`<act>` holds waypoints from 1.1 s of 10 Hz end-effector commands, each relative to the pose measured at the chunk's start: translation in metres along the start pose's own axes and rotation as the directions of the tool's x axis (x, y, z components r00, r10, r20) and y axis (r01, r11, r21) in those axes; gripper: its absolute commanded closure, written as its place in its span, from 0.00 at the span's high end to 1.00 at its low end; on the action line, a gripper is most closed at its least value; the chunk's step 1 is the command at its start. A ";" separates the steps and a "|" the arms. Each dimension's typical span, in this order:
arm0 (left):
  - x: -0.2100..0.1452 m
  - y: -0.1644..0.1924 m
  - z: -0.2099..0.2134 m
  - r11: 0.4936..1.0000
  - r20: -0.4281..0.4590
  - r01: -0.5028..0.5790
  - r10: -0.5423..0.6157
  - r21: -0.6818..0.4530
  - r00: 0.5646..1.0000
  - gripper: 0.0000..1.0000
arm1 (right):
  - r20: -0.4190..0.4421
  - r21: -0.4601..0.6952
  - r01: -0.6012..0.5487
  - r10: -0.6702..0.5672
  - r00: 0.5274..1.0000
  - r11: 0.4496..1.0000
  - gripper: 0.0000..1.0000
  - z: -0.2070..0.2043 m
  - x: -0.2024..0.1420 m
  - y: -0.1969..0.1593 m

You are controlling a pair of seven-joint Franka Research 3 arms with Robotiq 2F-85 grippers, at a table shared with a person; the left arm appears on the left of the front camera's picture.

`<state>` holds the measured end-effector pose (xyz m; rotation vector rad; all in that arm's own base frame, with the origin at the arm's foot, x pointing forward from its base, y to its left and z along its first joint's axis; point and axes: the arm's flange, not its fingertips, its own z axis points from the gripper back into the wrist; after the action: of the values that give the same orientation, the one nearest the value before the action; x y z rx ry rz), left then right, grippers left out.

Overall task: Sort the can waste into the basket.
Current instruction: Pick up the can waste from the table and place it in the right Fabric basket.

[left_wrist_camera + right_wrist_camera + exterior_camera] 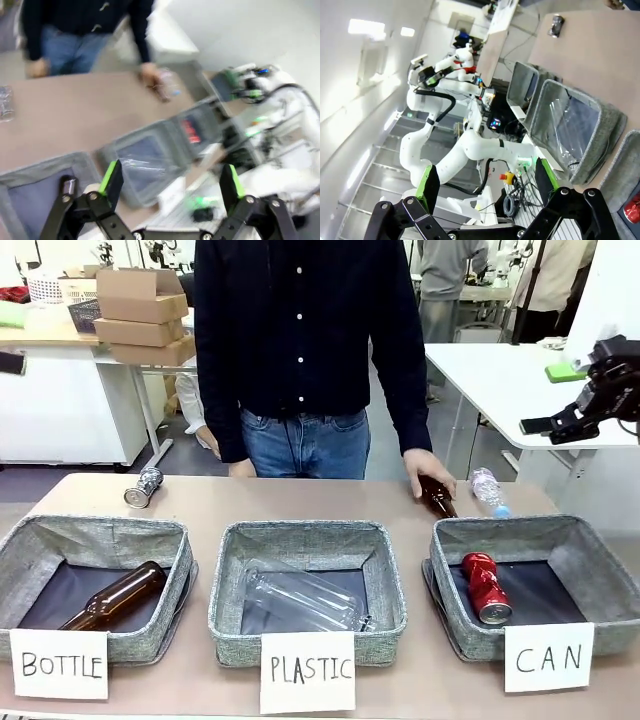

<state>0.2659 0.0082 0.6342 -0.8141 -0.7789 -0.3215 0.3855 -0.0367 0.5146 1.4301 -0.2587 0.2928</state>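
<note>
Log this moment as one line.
red can: in CAN basket | silvery can: on table, far left | left claw: open, empty | right claw: open, empty

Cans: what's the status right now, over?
Left gripper and right gripper open, empty. Red can in the CAN basket; silver can out on the table, far left. Person's hand on a brown bottle behind the basket.

The red can (485, 587) lies in the CAN basket (520, 528), the silvery can (144, 487) on the table (300, 502).
</note>
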 end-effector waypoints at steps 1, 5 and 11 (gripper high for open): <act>0.039 0.025 -0.022 0.935 -0.202 -0.001 0.078 0.353 0.976 1.00 | 0.005 -0.015 -0.010 0.010 1.000 1.000 1.00 0.000 0.000 0.001; 0.076 0.111 -0.089 0.758 -0.318 0.033 0.234 0.652 0.919 1.00 | 0.005 -0.015 -0.010 0.010 1.000 1.000 1.00 0.000 0.000 0.001; 0.071 0.135 -0.114 0.805 -0.319 0.027 0.205 0.593 0.925 1.00 | 0.005 -0.015 -0.010 0.010 1.000 1.000 1.00 0.000 0.000 0.001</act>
<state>0.4379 0.0182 0.5702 -0.1508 -0.4485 -0.1318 0.3854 -0.0372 0.5144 1.4291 -0.2593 0.2911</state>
